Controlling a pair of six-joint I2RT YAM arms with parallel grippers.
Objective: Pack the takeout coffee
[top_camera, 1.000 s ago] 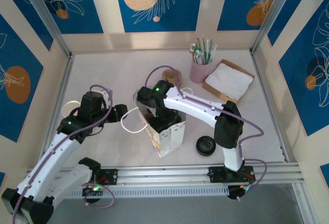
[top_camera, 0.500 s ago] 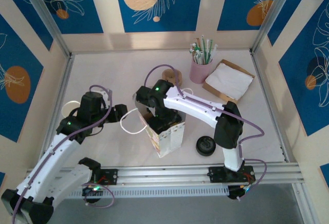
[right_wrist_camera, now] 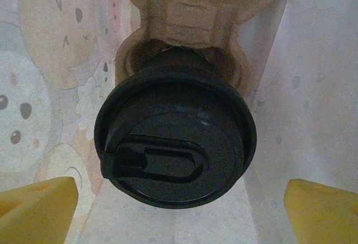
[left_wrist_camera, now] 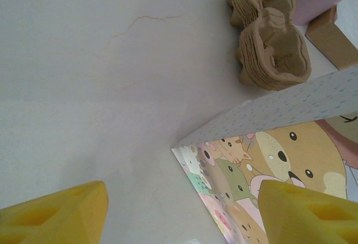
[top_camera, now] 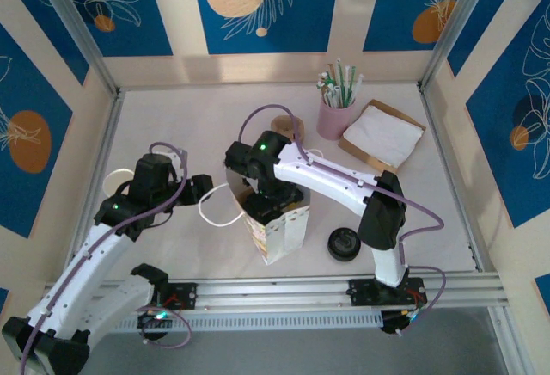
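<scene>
The takeout coffee (right_wrist_camera: pixel 176 137) shows its black round lid from above, seated in a brown pulp carrier (right_wrist_camera: pixel 190 9) inside the cartoon-printed paper bag (top_camera: pixel 282 230). My right gripper (right_wrist_camera: pixel 179 216) hangs over it within the bag, open, its yellow fingertips (right_wrist_camera: pixel 36 207) well clear of the lid on both sides. From above, the right gripper (top_camera: pixel 262 199) is sunk in the bag's mouth. My left gripper (top_camera: pixel 203 187) waits just left of the bag, open and holding nothing. In the left wrist view the left gripper (left_wrist_camera: pixel 184 216) frames the bag's lower corner (left_wrist_camera: pixel 268 165).
A black round lid (top_camera: pixel 344 243) lies on the table right of the bag. A pink cup of straws (top_camera: pixel 335 115), a napkin tray (top_camera: pixel 383 134) and stacked pulp carriers (left_wrist_camera: pixel 274 54) sit at the back. The bag's white handle (top_camera: pixel 216 212) loops out leftward.
My right gripper's fingers have spread wider around the coffee inside the bag, and the arm has edged slightly left. The left arm has stayed still.
</scene>
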